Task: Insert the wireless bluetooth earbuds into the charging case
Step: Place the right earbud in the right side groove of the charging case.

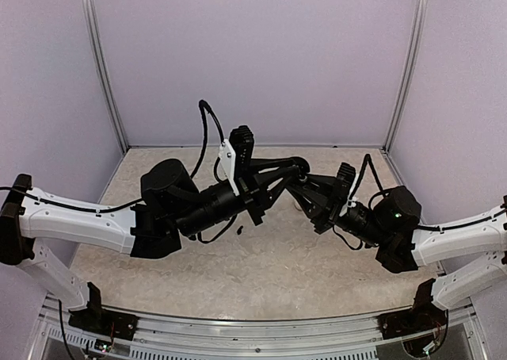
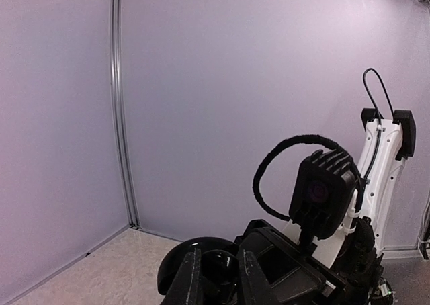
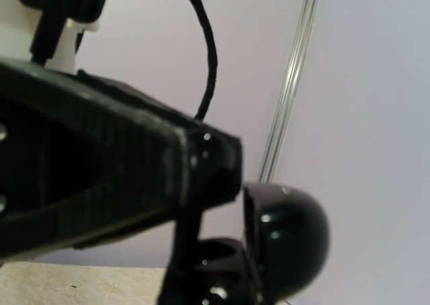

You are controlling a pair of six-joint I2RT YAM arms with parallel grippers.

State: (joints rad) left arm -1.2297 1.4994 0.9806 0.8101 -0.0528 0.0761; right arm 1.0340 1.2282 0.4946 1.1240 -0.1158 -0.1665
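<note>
Both arms meet nose to nose mid-frame over the worktop [image 1: 317,273]. The left gripper [image 1: 295,168] has its jaws pinching the charging case [image 3: 285,234]: glossy black, lid swung open, held off the surface. The right gripper [image 1: 307,189] sits tip to tip against it, jaws slightly apart; can't tell if anything is between them. There's a small dark speck [image 1: 239,231] on the worktop below the left arm, too small to identify.

Charging case [image 2: 211,252] between left fingers [image 2: 190,279]
</note>
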